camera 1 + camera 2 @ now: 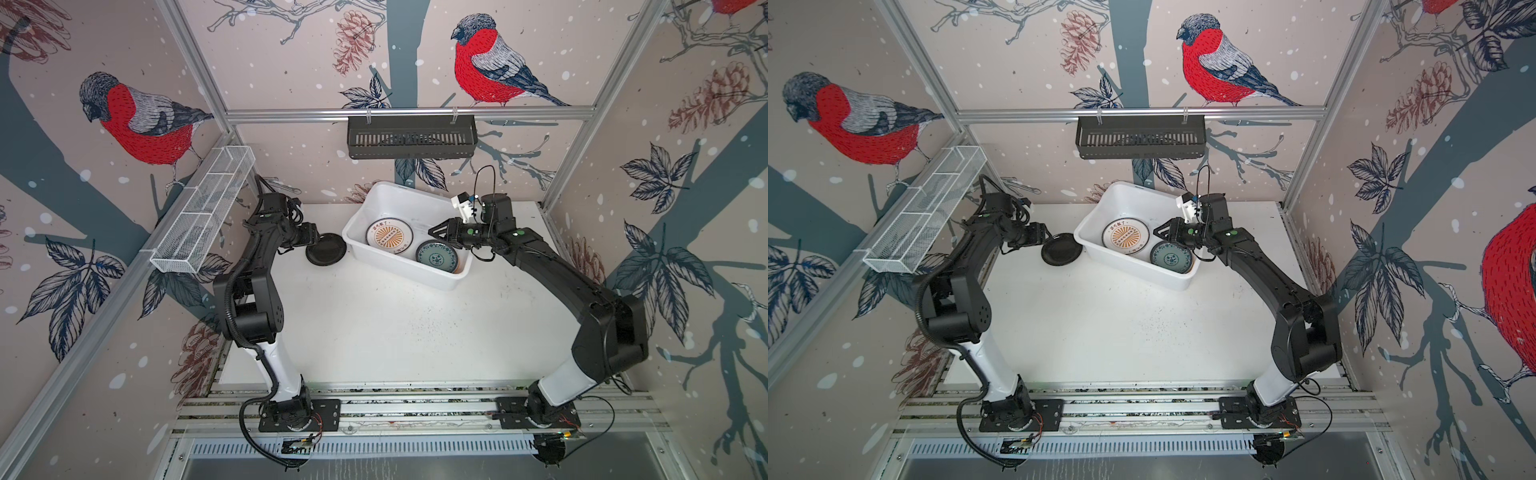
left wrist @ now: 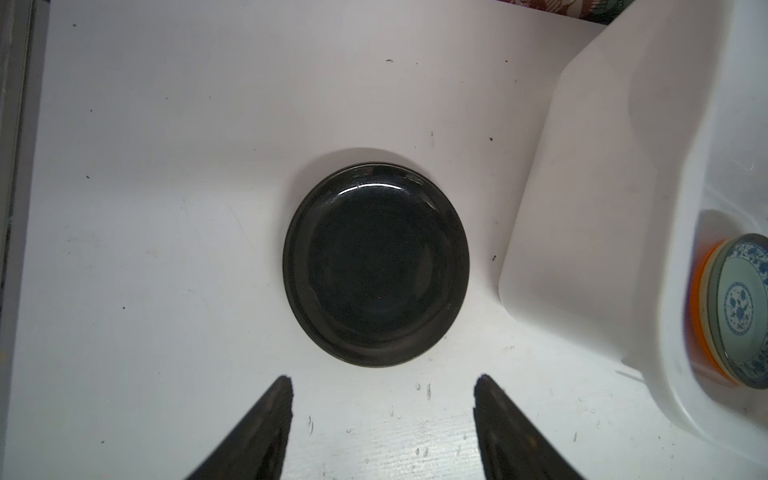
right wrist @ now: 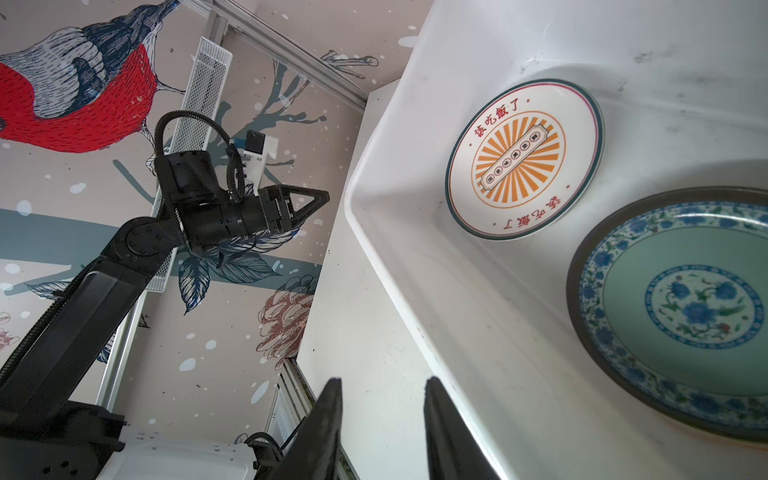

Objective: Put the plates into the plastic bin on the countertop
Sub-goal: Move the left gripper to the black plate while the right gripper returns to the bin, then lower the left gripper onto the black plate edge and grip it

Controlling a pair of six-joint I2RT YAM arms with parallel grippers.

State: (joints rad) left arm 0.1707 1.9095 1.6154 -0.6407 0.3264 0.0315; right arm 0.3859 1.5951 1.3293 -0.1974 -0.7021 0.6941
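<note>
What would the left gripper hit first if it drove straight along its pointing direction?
The black plate, flat on the countertop, centred dead ahead of the open left gripper. The white plastic bin lies off that line. Whether the gripper would catch the plate's rim or pass just above it is unclear.

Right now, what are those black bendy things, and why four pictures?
They are two robot arms. Two pictures look down from above; two come from cameras on the arms' wrists. On the flat white speckled countertop stands a white plastic bin holding a white plate with an orange sunburst and a teal flowered plate with an orange plate underneath. A shiny round black plate lies outside, beside the bin. The left hand hangs open near it, holding nothing. The right hand is by the bin, open and empty.
</note>
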